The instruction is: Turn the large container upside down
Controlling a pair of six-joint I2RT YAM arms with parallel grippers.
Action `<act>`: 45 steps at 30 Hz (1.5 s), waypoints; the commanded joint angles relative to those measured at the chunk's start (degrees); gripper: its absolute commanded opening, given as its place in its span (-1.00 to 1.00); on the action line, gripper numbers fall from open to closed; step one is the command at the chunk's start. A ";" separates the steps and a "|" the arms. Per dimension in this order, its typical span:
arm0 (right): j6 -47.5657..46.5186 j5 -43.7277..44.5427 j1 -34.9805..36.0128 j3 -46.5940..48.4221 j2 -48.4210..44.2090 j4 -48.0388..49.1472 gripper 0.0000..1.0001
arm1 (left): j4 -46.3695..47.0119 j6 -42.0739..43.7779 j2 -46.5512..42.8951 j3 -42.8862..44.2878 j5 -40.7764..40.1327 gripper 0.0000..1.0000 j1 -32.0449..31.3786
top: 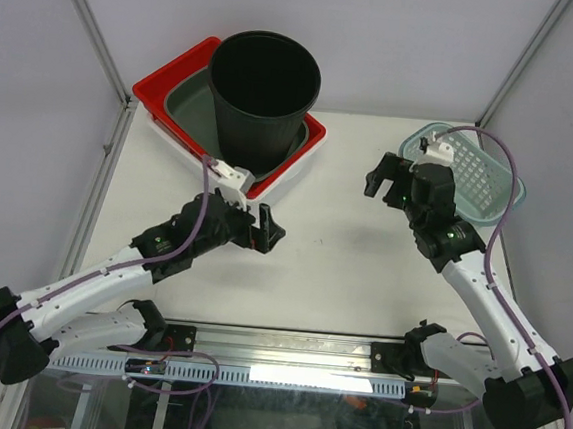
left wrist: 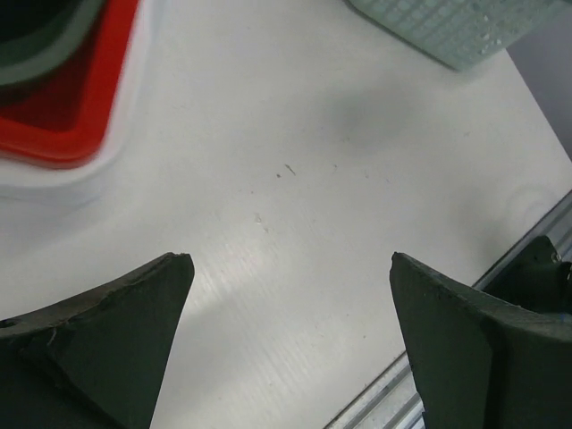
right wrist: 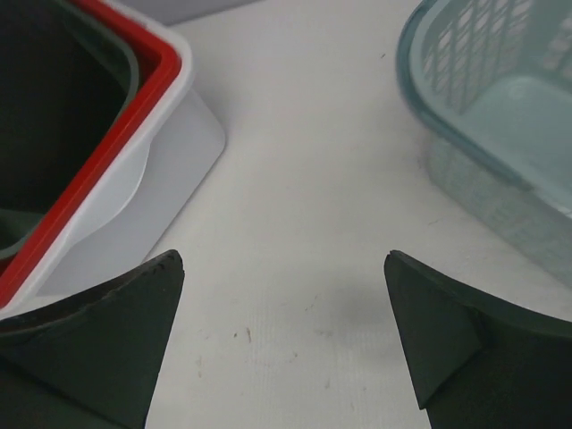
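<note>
The large black bucket (top: 263,82) stands upright, mouth up, inside a green tub (top: 191,106) nested in a red tub (top: 168,79) at the far left of the table. My left gripper (top: 272,231) is open and empty, high over the table in front of the tubs and pointing right; in the left wrist view (left wrist: 290,259) only bare table lies between its fingers. My right gripper (top: 385,175) is open and empty, right of the tubs and pointing left toward them; it also shows in the right wrist view (right wrist: 284,257).
The red tub sits in a white tub (top: 295,170), whose corner shows in the right wrist view (right wrist: 170,179). A teal mesh basket (top: 476,176) stands at the far right, behind the right wrist. A metal rail (top: 285,350) runs along the near edge.
</note>
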 commanded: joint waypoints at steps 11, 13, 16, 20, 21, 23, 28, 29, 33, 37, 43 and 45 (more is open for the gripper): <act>0.71 3.22 -20.43 28.00 20.49 -11.78 0.98 | 11.68 -5.47 15.68 3.56 -4.11 0.98 -13.06; 0.47 0.03 -21.42 31.81 25.57 -13.63 0.98 | 12.16 -5.60 16.04 3.30 -3.78 0.98 -13.08; -0.05 -10.14 -23.03 33.54 31.12 -11.60 0.99 | 11.65 -4.49 16.95 3.77 -3.78 0.98 -13.08; -1.18 -14.32 -21.24 38.32 38.36 -12.75 0.98 | 11.41 -4.03 16.59 3.51 -5.20 0.98 -13.07; -1.46 -12.53 -20.22 40.06 40.40 -14.00 0.98 | 11.29 -4.03 16.32 3.34 -5.59 0.98 -13.08; -2.09 -7.08 -18.15 43.53 43.96 -16.39 0.99 | 11.17 -4.09 15.63 2.91 -5.88 0.98 -13.08; -1.84 0.90 -15.24 49.83 50.16 -20.09 0.82 | 10.83 -4.90 14.40 1.90 -6.06 0.98 -13.08; -1.69 1.89 -15.06 50.63 50.71 -20.50 0.73 | 10.84 -4.98 14.36 1.78 -6.12 0.98 -13.08; -1.88 3.25 -14.62 53.63 53.51 -21.70 0.31 | 10.40 -4.83 14.82 2.09 -6.29 0.98 -13.08; -4.17 3.78 -12.98 56.30 53.78 -23.11 -0.30 | 8.96 -5.05 14.36 2.52 -7.04 0.98 -13.08; -0.24 -4.94 -10.27 54.69 48.00 -22.12 -1.00 | 7.87 -6.81 11.24 0.22 -9.36 0.98 -13.02; 2.14 -9.10 -9.22 51.97 44.39 -19.32 -1.00 | 7.78 -6.99 10.85 -0.23 -10.69 0.98 -13.04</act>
